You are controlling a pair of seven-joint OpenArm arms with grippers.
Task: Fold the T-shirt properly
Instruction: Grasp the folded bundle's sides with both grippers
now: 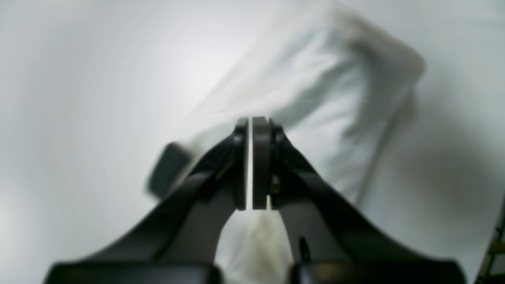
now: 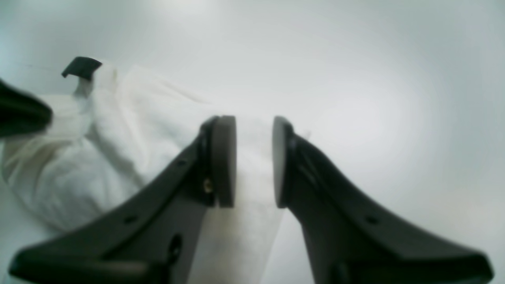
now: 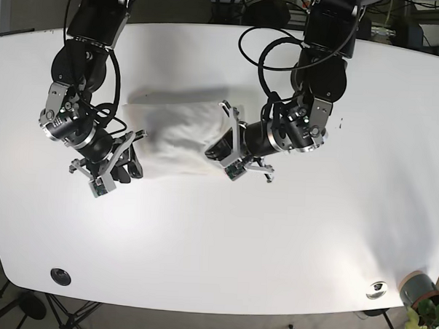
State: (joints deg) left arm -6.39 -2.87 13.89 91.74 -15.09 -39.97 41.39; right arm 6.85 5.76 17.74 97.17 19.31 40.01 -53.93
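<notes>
- Far left of base view: right gripper (image 3: pixel 129 155) low over the white table (image 3: pixel 202 236), at the left end of the T-shirt (image 3: pixel 178 135).
- Right wrist view adds what base cannot: jaws parted by a moderate gap, a band of white cloth running up between the pads (image 2: pixel 224 159); whether the pads press on it cannot be told. Right gripper (image 2: pixel 252 157) otherwise over bare tabletop to its right.
- Centre of base view: T-shirt lying as a compact, rumpled, roughly rectangular bundle on the upper middle of the table, between the two arms.
- Right of the bundle: left gripper (image 3: pixel 224 146) at the shirt's right end, dark fingers overlapping the cloth edge.
- Left wrist view, blurred, shows the detail: left gripper (image 1: pixel 249 165) nearly closed, only a thin bright slit between the pads, white fabric visible below and behind them; looks shut on nothing, above the cloth. Shirt billowing away toward upper right of that view.
- Edges and room: wide bare table in front of the bundle, toward the near edge, and far to the right.
- Near edge: dark round fitting (image 3: pixel 60 276) at lower left, metal one (image 3: pixel 377 289) at lower right.
- Bottom right corner, off the table: potted plant (image 3: pixel 425 304).
</notes>
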